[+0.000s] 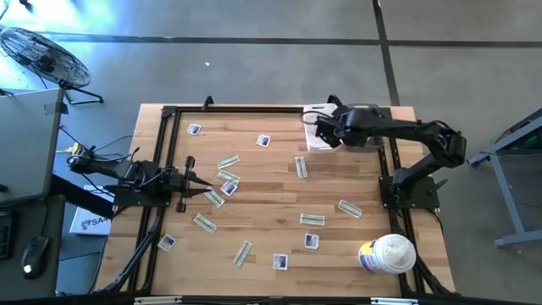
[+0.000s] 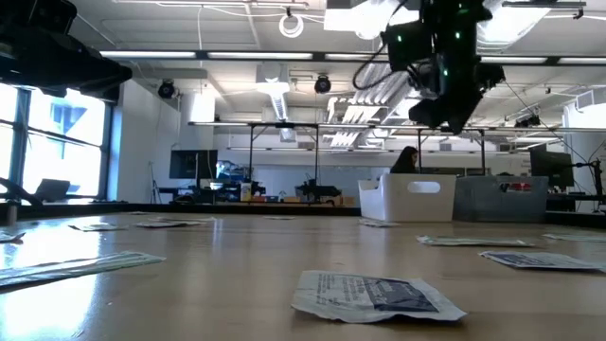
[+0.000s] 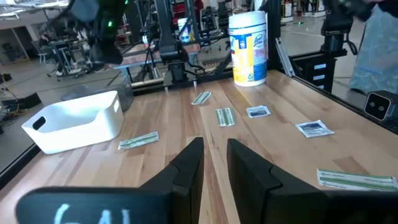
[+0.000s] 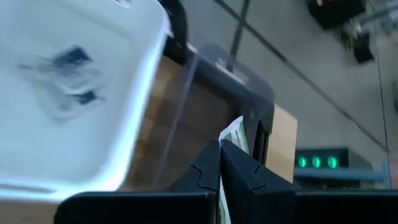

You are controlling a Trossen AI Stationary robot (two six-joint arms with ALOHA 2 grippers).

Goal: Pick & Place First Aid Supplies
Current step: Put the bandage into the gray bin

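Note:
Small first aid packets lie flat across the wooden table: square white ones [image 1: 263, 141] [image 3: 313, 128] and narrow green-beige strips [image 1: 301, 167] [image 3: 138, 141]. My right gripper [image 1: 324, 127] [image 4: 220, 144] hangs over the white bin [image 1: 310, 144] [image 2: 407, 197] at the far edge, shut on a green-beige strip. A square white packet [image 4: 68, 81] lies inside the bin. My left gripper [image 1: 203, 188] [image 3: 215, 146] waits well above the table's left side, open by a narrow gap, holding nothing; strips [image 1: 213, 197] lie just beside it. My right gripper pinches a green-beige strip packet between its two fingers; the strip's free end [image 4: 235, 134] sticks out past the fingertips. The fingers point down and the strip is lifted clear, above the bin's edge. The fingers hide the part they hold.
A big white canister with a yellow-blue label [image 1: 387, 254] [image 3: 249, 48] stands at the near right corner. A black frame [image 1: 166, 144] runs round the table's edges. The table's middle holds only flat packets. A person [image 2: 405, 161] sits in the room beyond the bin.

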